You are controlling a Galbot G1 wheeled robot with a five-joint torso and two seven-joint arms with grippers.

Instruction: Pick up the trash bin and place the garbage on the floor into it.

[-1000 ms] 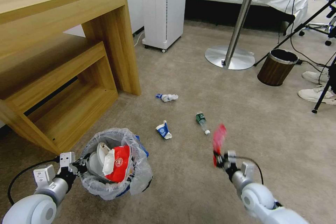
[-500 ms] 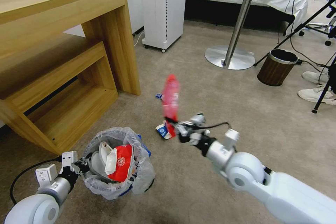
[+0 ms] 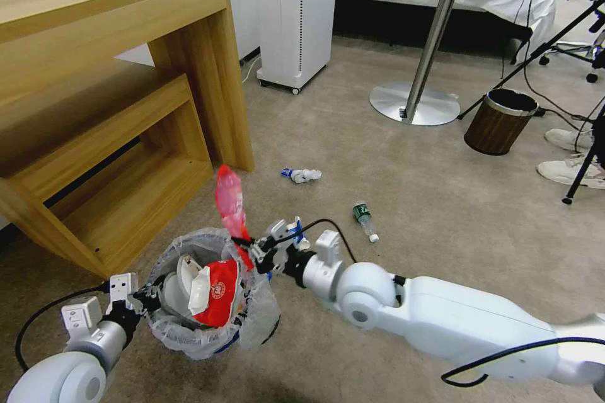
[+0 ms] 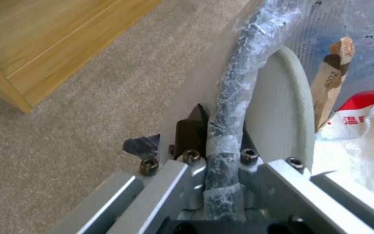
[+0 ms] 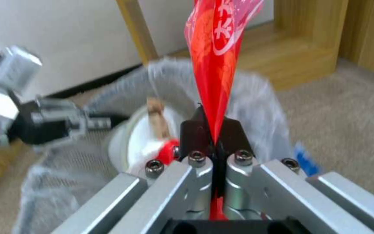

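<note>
Low in the frame's left, the trash bin (image 3: pixel 211 293) sits on the carpet, its translucent liner holding a red-white paper carton (image 3: pixel 215 293), a white slipper (image 3: pixel 171 289) and a wooden stick (image 4: pixel 334 78). The left gripper (image 3: pixel 146 297) is clamped tight on the bin's rim. Just above the bin's opening, the right gripper (image 3: pixel 250 253) pinches a red wrapper (image 3: pixel 230 201) between closed fingers, the wrapper standing upright. A clear green-label bottle (image 3: pixel 365 220) and a blue-white wrapper (image 3: pixel 302 175) lie on the floor mid-frame.

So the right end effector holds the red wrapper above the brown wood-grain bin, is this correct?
Not quite. The right end effector does hold the red wrapper, but above the trash bin with the translucent white liner, whose rim the left end effector grips. The head view shows the brown wood-grain bin far off beside the round table.
</note>
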